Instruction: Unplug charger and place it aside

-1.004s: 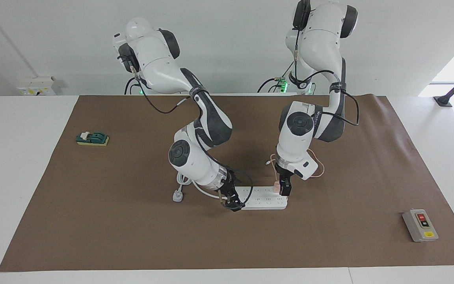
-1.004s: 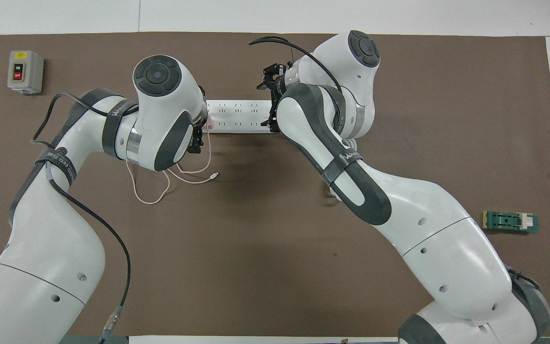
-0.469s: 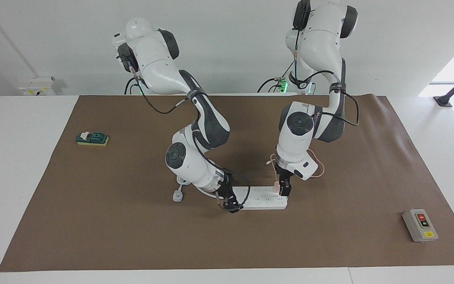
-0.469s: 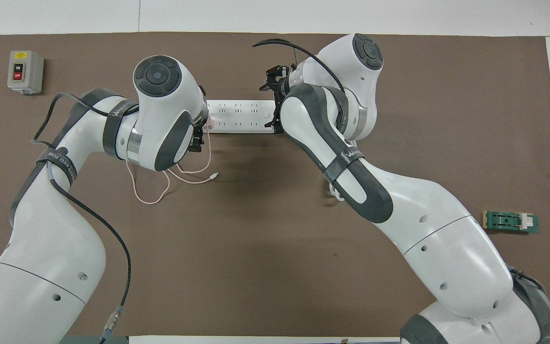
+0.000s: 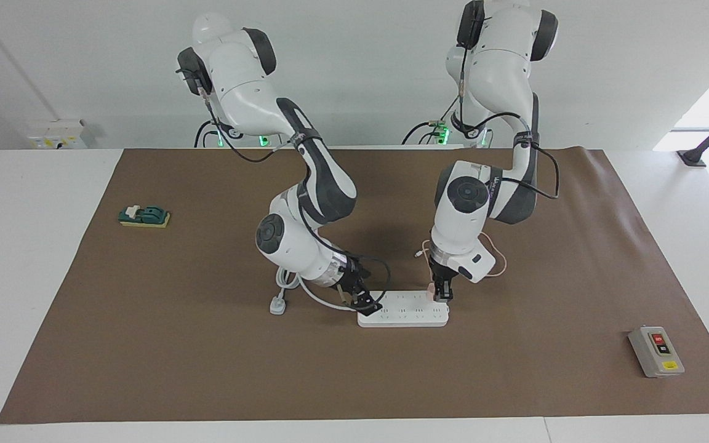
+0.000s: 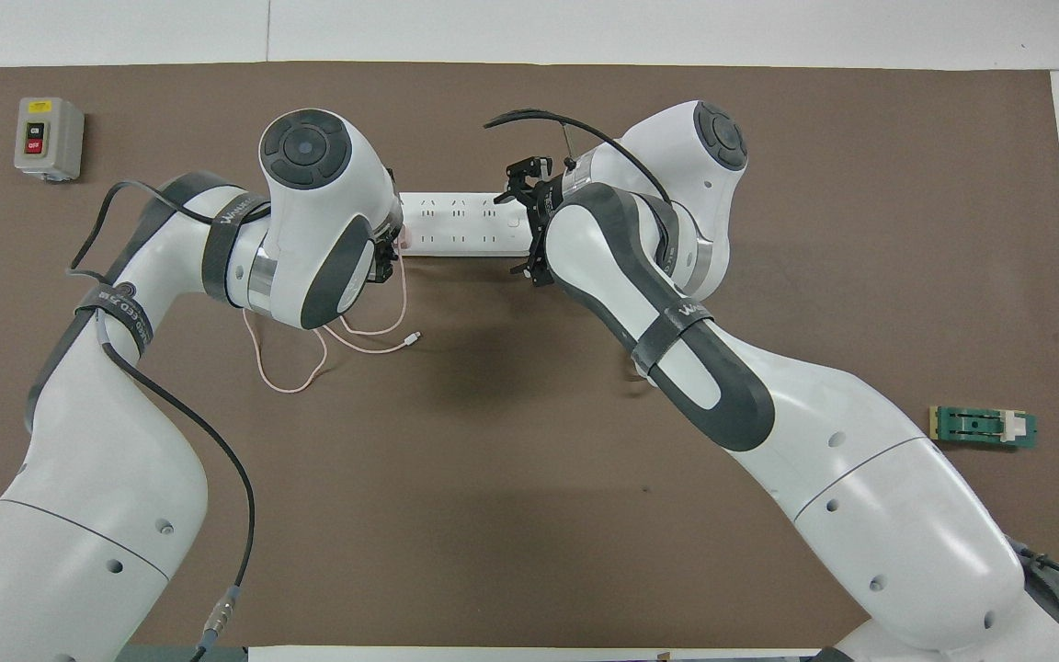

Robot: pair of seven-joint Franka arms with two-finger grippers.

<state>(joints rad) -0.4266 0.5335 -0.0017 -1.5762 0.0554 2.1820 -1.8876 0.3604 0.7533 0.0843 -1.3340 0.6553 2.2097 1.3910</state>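
Left arm: extended from its base with the elbow raised and the wrist turned straight down, its hand (image 5: 440, 294) pointing vertically and low over the table, fingers drawn together. Right arm: folded at the elbow with the forearm sloping steeply down and toward the left arm, its hand (image 5: 367, 304) tilted and close to the table surface; its fingers are spread wide apart. The two hands sit low, near each other at mid-table, not touching.
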